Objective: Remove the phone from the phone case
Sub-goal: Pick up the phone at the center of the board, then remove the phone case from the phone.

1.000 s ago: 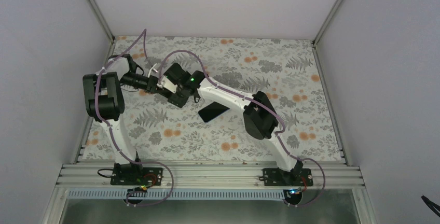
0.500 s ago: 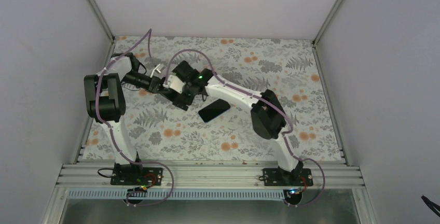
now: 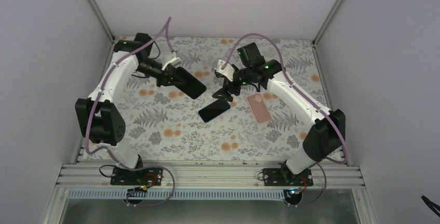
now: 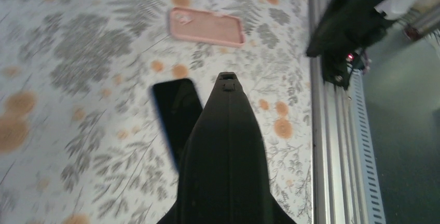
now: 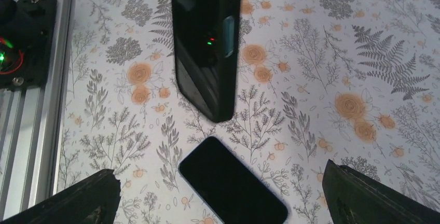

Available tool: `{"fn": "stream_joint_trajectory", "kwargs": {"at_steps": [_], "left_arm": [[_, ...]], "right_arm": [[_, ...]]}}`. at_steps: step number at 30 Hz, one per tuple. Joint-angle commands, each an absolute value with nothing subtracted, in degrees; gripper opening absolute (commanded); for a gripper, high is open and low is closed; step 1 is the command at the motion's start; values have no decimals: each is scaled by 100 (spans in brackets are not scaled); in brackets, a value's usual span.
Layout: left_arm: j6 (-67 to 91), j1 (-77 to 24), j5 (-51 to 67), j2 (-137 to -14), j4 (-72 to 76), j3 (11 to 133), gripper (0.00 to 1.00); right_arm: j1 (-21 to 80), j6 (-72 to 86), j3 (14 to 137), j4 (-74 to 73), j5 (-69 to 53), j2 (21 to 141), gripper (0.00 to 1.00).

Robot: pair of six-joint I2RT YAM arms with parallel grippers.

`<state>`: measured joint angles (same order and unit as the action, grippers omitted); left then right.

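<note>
Overhead view of two robot arms above a floral-print counter [image 3: 155, 125]. The left end effector [image 3: 167, 74] is closed tight on one short end of a black rectangular slab with a glossy face and rounded corners [image 3: 188, 84]. It holds the slab tilted in the air just left of the middle of the counter. The right wrist view shows a teal button [image 5: 228, 36] on its long edge and small lights mirrored in its face, so it is probably the phone inside its black case (whether the case is actually full cannot be told). The right end effector [image 3: 227, 88] hangs near the slab without touching it, fingers spread wide and holding nothing. Below, a bare flat black phone with a shiny screen [image 3: 214, 110] lies on the counter. A matte salmon-pink phone case with a camera cut-out [image 3: 258, 107] lies flat near it, not touching.

The cased phone likely handles as a stiff, fairly dense slab, slick and breakable on the glass and grippier along the case rim. The case is probably bendable at its lip. A sound hold would pinch the long edges, then peel one corner of the lip away.
</note>
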<state>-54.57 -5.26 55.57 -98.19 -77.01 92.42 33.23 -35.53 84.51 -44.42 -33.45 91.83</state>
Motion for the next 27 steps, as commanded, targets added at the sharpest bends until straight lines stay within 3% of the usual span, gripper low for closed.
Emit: {"fn": "stream_joint_trajectory", "kwargs": {"at_steps": [1,27], "left_arm": [[-5879,-956,5814,-9475,-7776,9416,2],[-5669,-1809,5451,-9064,-7778,9162,2]], "right_arm": [[3234,-4056,8003,-4044,-3877,8919,100],[2931,-4350,8265,-4643,-4457,9483,98]]}}
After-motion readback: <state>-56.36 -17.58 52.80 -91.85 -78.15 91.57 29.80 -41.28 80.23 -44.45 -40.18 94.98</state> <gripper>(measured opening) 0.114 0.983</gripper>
